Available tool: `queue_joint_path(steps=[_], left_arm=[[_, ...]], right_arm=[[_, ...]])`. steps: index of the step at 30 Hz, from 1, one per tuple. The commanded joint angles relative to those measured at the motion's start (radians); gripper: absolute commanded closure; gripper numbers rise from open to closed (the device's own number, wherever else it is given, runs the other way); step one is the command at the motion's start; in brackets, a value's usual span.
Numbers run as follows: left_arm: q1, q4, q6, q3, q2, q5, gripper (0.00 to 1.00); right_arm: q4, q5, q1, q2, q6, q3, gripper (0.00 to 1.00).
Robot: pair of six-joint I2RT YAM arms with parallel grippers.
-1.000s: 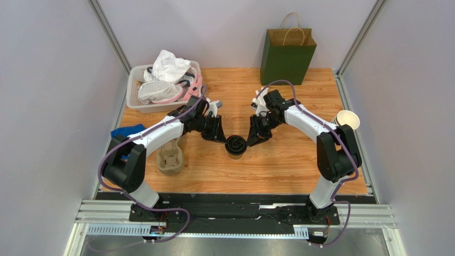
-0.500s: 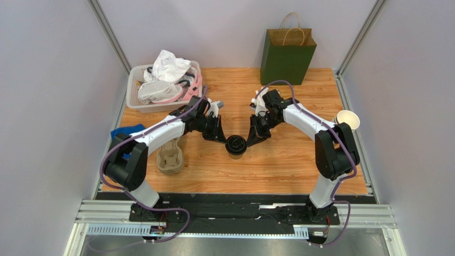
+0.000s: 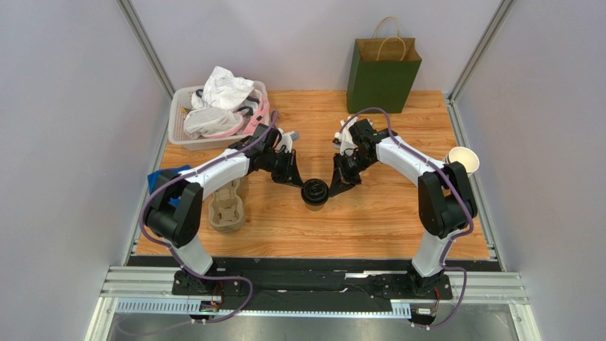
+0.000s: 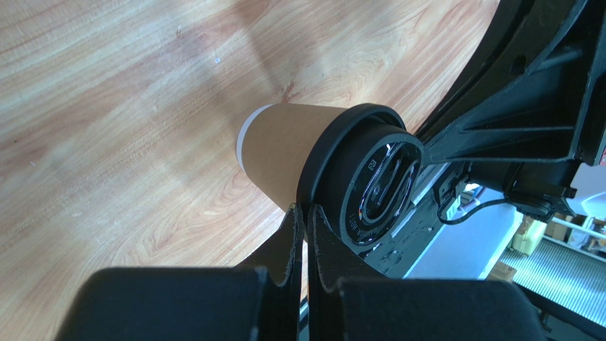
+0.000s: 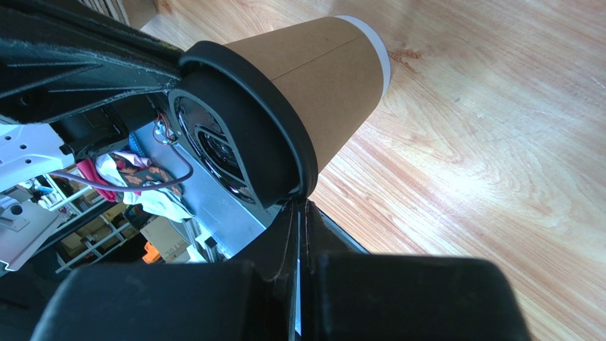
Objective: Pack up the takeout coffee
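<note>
The coffee cup point(image 3: 314, 194) stands upright near the middle of the worktop point(image 3: 384, 220), between the two arms, with its black lid point(image 4: 373, 186) on. The left tool point(image 4: 305, 213) has its fingers pressed together, tips against the lid's rim. The right tool point(image 5: 300, 206) is pinched together too, tips at the rim on the opposite side.

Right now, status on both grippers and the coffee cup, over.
Both shut: left gripper and right gripper, tips at opposite sides of the black lid. Upright on table: kraft coffee cup. Between cup and green paper bag: right arm's wrist.
</note>
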Motion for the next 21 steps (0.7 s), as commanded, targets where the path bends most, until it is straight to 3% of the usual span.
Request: queue_joint_path(steps=[1,13,17,21], left_arm=[[-0.019,-0.073,0.023,-0.022,0.106,-0.120,1.00],[-0.035,-0.119,0.038,0.021,0.159,-0.128,1.00],[-0.035,-0.107,0.053,0.044,0.119,-0.086,1.00],[-0.035,-0.105,0.072,0.079,0.076,-0.069,0.88]], right_arm=[[0.063,0.120,0.024,0.070,-0.032,-0.005,1.00],[0.063,0.126,0.025,0.112,-0.033,0.001,1.00],[0.059,0.053,0.025,0.072,-0.027,0.016,1.00],[0.059,-0.032,0.024,0.011,-0.016,0.009,0.91]])
